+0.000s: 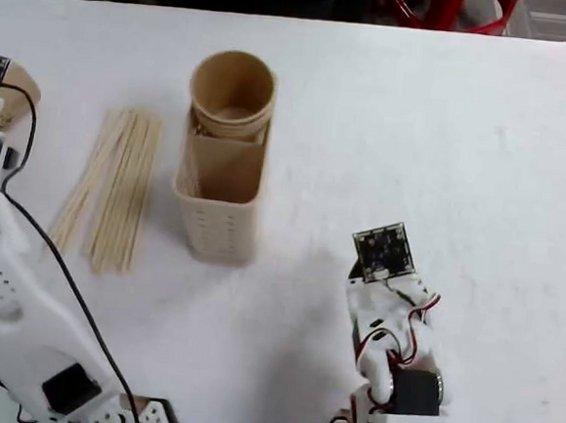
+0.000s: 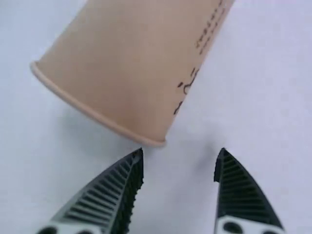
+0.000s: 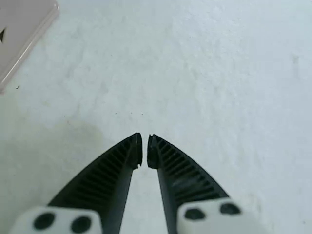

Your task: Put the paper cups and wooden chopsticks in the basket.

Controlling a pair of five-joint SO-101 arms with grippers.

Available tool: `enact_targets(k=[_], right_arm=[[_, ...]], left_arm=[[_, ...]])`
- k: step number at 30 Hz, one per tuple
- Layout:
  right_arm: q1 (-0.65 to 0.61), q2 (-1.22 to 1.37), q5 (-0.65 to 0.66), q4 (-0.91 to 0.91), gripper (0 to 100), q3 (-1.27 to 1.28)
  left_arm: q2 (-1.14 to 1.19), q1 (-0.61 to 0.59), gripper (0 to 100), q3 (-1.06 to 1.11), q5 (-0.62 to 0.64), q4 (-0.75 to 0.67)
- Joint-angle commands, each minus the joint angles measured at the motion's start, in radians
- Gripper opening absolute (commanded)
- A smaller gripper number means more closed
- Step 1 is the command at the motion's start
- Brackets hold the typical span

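Left tool is open wide, with nothing between its two black fingers. Just past its tips, a paper cup lies on its side on the white tabletop. The cup and the tool are close but not touching. In the high view, this cup peeks out at the far left edge, partly hidden by the left arm.

A basket sits near the middle of the tabletop. A stack of paper cups is at its far end and sticks up over the rim. Wooden chopsticks lie in a loose bunch on the tabletop just left of the basket, not in it.

Right tool is closed, with its tips almost touching, and it holds nothing. It hangs over bare tabletop. The right arm is at the near side, to the right of the basket and apart from it.
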Motion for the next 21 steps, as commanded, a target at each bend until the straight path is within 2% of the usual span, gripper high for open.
enact_targets(k=[1, 6, 13, 19, 21], right_arm=[[-0.004, -0.007, 0.011, -0.019, 3.6, -0.006], [-0.004, -0.007, 0.011, -0.019, 3.6, -0.006], [-0.004, -0.007, 0.011, -0.019, 3.6, -0.006], [-0.004, -0.007, 0.011, -0.019, 3.7, -0.006], [-0.004, -0.007, 0.011, -0.019, 3.7, -0.006]], left_arm=[[0.028, 0.019, 24, -0.141, 0.044, -0.020], [0.101, 0.021, 24, -0.241, 0.074, -0.020], [0.177, 0.085, 24, -0.285, 0.081, -0.020], [0.223, 0.110, 24, -0.361, 0.212, -0.021], [0.242, 0.113, 20, -0.388, 0.236, -0.021]])
